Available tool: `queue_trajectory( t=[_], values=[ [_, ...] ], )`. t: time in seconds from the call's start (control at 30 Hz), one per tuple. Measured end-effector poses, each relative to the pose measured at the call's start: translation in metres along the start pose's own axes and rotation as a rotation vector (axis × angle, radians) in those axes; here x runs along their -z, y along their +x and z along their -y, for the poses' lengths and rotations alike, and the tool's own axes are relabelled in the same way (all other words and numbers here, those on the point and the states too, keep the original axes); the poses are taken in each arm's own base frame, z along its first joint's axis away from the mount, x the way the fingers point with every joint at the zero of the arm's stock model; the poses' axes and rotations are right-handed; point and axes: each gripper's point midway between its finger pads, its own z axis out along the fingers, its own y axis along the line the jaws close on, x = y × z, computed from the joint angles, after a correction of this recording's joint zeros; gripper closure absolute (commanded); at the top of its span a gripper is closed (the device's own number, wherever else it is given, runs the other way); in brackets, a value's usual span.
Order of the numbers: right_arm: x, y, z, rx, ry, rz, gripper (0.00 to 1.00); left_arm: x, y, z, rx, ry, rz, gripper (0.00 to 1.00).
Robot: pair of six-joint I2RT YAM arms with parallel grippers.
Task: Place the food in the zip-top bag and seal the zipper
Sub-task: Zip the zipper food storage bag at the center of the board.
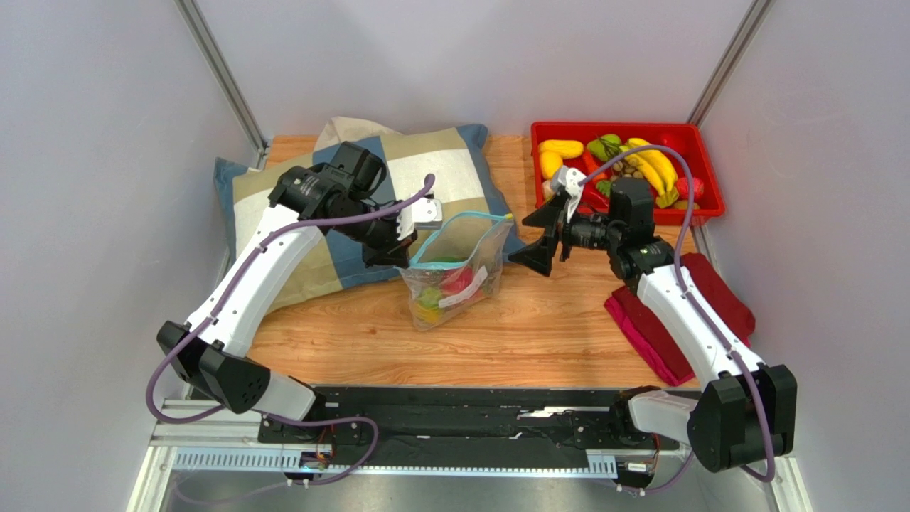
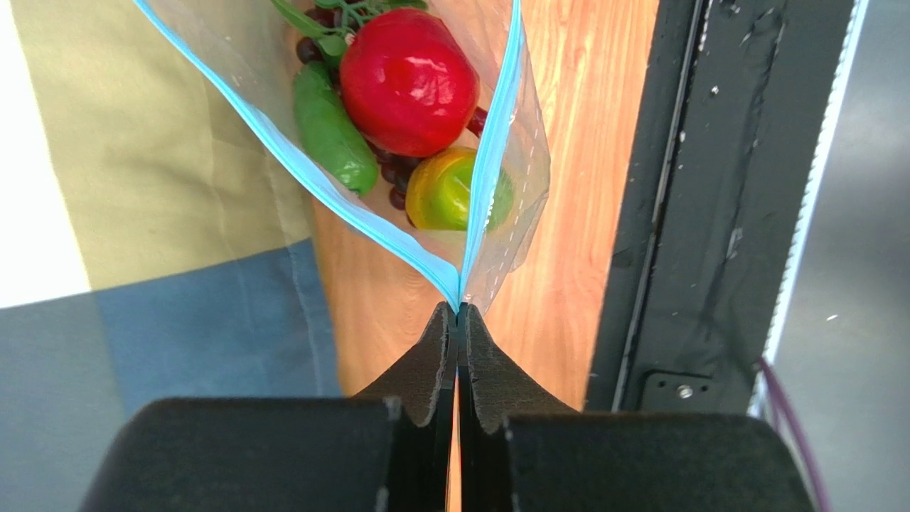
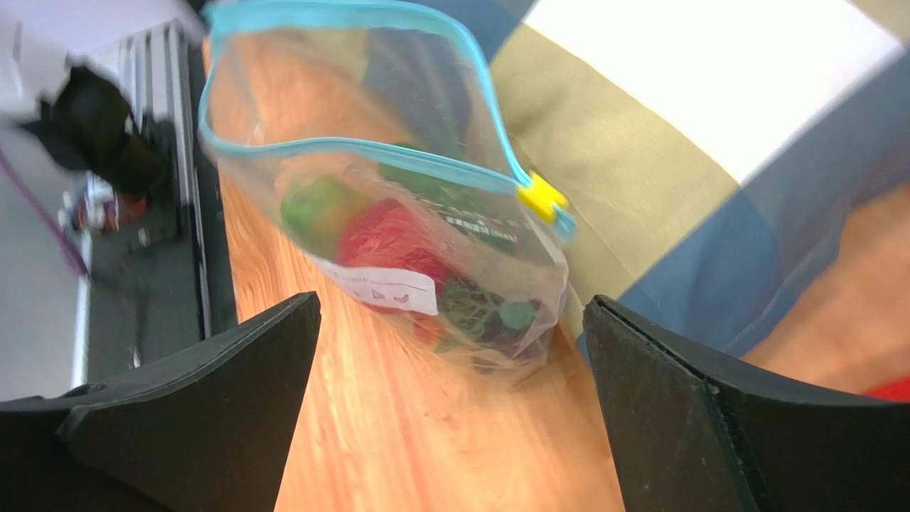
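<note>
The zip-top bag [image 1: 454, 272] stands upright at the table's middle, its mouth open. Its light blue zipper [image 1: 461, 235] rims the mouth and has a yellow slider [image 3: 542, 196] at the end facing my right gripper. Inside lie a red fruit [image 2: 408, 80], a green pod [image 2: 329, 126], a yellow-green piece [image 2: 449, 190] and dark grapes. My left gripper [image 2: 458, 312] is shut on the zipper's corner at the bag's left end. My right gripper [image 1: 543, 240] is open and empty, just right of the bag. More food [image 1: 625, 162], with bananas, lies in the red tray [image 1: 705, 149].
A checked pillow [image 1: 320, 203] lies at the back left behind the bag. A dark red cloth [image 1: 684, 320] lies under my right arm. A black rail [image 1: 449, 411] runs along the near edge.
</note>
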Motion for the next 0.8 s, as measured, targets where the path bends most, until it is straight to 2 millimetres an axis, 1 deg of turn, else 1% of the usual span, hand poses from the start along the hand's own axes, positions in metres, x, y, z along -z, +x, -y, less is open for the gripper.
queue_trajectory(
  t=[0.1,0.17,0.2,0.23,0.27,0.37,0.43,0.47,0.53,0.57,0.6,0.67,0.7,0.73,0.77,0.8],
  values=[
    [-0.001,0.005,-0.009,0.158,-0.097,-0.010,0.11,0.002,0.001,0.000,-0.060,-0.001,-0.002,1.00],
    [-0.004,0.005,-0.011,0.242,-0.150,-0.015,0.14,0.002,0.001,-0.001,-0.093,0.003,-0.006,1.00],
    [-0.007,0.005,-0.010,0.275,-0.167,-0.015,0.18,0.002,0.001,-0.002,-0.107,0.004,-0.006,1.00],
    [-0.009,0.005,-0.008,0.298,-0.177,-0.015,0.21,0.002,0.001,-0.003,-0.121,0.004,-0.006,1.00],
    [-0.012,0.006,-0.005,0.320,-0.187,-0.017,0.27,0.001,0.001,-0.003,-0.130,0.004,-0.007,1.00],
    [-0.018,0.010,0.004,0.337,-0.204,-0.027,0.40,0.001,0.001,-0.003,-0.153,0.008,-0.003,1.00],
    [-0.022,0.014,0.007,0.337,-0.214,-0.032,0.44,0.001,0.000,-0.003,-0.165,0.010,-0.001,1.00],
    [-0.023,0.016,0.008,0.333,-0.218,-0.035,0.51,0.001,0.000,-0.003,-0.170,0.010,0.000,1.00],
    [-0.025,0.020,0.011,0.325,-0.222,-0.040,0.60,0.001,0.001,-0.003,-0.174,0.013,0.001,1.00],
    [-0.026,0.021,0.012,0.317,-0.224,-0.042,0.66,0.001,0.001,-0.002,-0.174,0.015,0.000,1.00],
    [-0.027,0.021,0.013,0.313,-0.226,-0.042,0.69,0.001,0.001,-0.002,-0.174,0.016,-0.001,1.00],
    [-0.029,0.018,0.014,0.310,-0.228,-0.040,0.70,0.000,0.002,-0.002,-0.175,0.016,-0.001,1.00],
    [-0.029,0.017,0.015,0.310,-0.228,-0.039,0.73,0.000,0.002,-0.002,-0.175,0.016,-0.001,1.00],
    [-0.029,0.015,0.015,0.310,-0.228,-0.036,0.79,0.000,0.002,-0.002,-0.174,0.017,-0.002,1.00],
    [-0.029,0.014,0.014,0.308,-0.229,-0.034,0.95,0.000,0.002,-0.002,-0.174,0.017,-0.002,1.00],
    [-0.029,0.011,0.014,0.303,-0.229,-0.030,1.00,0.000,0.003,-0.002,-0.173,0.019,-0.003,1.00]
  ],
)
